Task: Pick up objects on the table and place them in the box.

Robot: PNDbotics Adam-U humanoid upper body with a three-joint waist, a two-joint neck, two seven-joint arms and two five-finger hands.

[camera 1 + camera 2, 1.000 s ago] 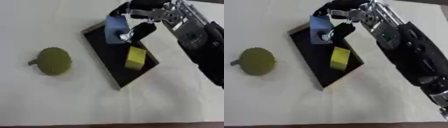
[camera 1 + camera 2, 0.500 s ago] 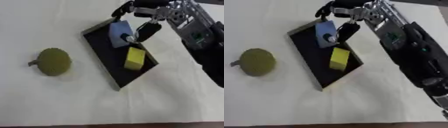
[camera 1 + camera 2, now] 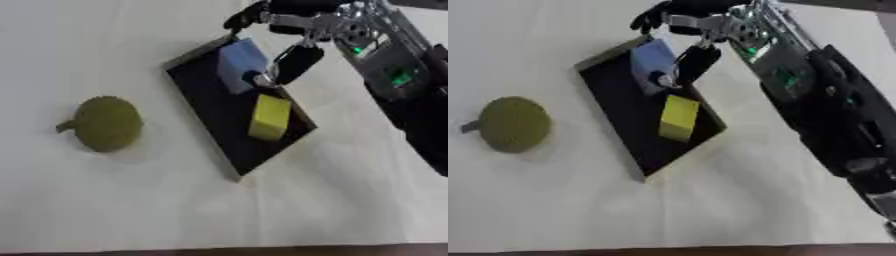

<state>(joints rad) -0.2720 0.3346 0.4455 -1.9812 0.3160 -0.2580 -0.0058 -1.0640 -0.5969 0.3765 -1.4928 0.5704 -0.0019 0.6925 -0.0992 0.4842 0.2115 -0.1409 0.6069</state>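
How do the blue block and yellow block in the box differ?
The blue block sits at the far end of the box, beside the right hand; the yellow block lies mid-box, apart from the hand. Blue looks broader; yellow is narrower and compact. Both are inside the box.

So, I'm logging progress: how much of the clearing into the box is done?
Done: yellow block lies in the black box. Also done: blue block sits in the box beside the right hand. Left: green round object on the table.
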